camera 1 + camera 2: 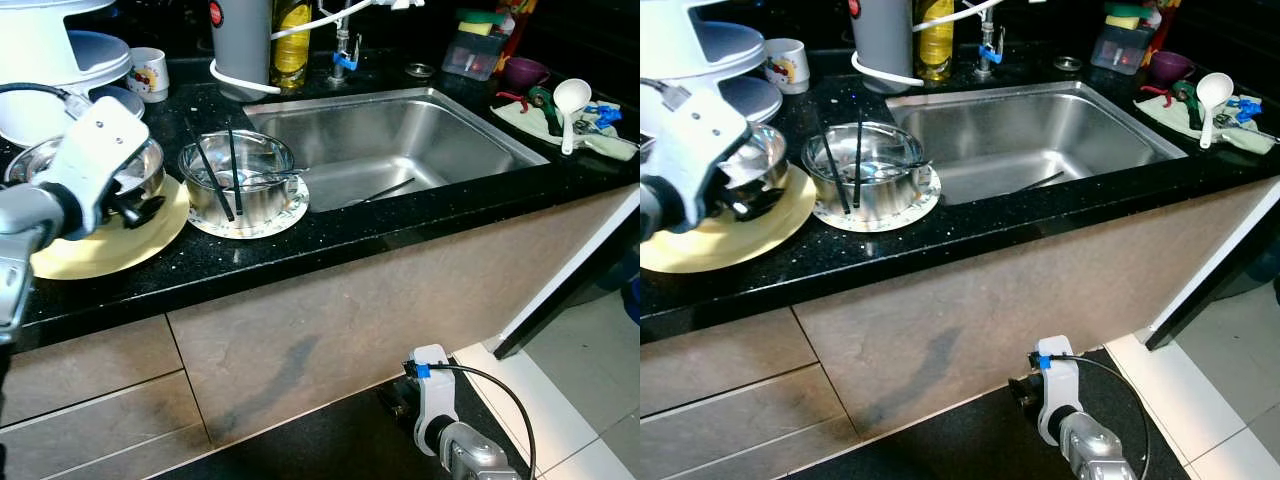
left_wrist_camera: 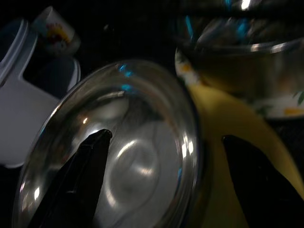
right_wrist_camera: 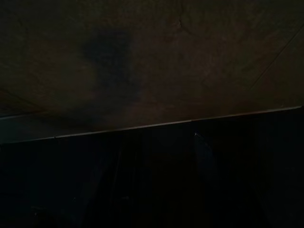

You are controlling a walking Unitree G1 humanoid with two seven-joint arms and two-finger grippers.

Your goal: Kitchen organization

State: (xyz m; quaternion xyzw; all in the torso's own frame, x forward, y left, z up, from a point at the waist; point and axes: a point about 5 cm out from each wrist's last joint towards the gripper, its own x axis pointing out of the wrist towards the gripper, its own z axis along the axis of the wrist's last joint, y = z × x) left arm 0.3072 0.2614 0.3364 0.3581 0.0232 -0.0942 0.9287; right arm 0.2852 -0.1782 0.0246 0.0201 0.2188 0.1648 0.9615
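Your left gripper (image 2: pixel 156 185) straddles the steel bowl's (image 2: pixel 118 156) rim, fingers apart, beside the sink (image 1: pixel 400 140). Careless closing could tip it off the yellow plate (image 1: pixel 120 245).

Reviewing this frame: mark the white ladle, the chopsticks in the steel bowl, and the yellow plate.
white ladle (image 1: pixel 571 97), left eye view, on its round scoop.
chopsticks (image 1: pixel 233 170), left eye view, midway along one black stick.
yellow plate (image 1: pixel 110 246), left eye view, on its bare front rim.
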